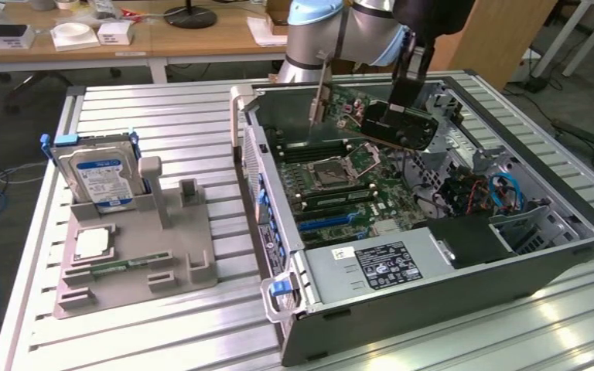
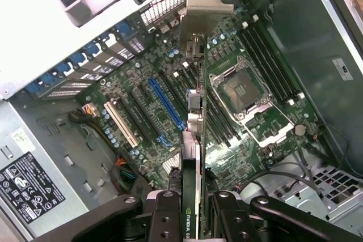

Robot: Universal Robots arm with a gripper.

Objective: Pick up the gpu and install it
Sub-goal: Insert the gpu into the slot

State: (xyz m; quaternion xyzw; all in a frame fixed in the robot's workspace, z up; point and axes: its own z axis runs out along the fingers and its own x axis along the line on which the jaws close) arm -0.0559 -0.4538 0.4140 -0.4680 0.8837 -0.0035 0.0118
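Jaws tight on the gpu [image 2: 190,165], edge-on over the motherboard [image 2: 272,127] between blue slot [image 2: 166,109] and processor socket [image 2: 241,89]

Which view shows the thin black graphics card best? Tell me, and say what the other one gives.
The exterior view: the thin, black, rectangular gpu shows its broad face there, tilted above the open grey metal computer case. The wrist view gives only its slim edge, clamped in the gripper.

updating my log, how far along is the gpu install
Done: the gpu is picked up, clamped edge-on in the pincer. In hand: it hangs above the motherboard inside the open case. Left: seating it, since the card is well off the board and not in any slot.
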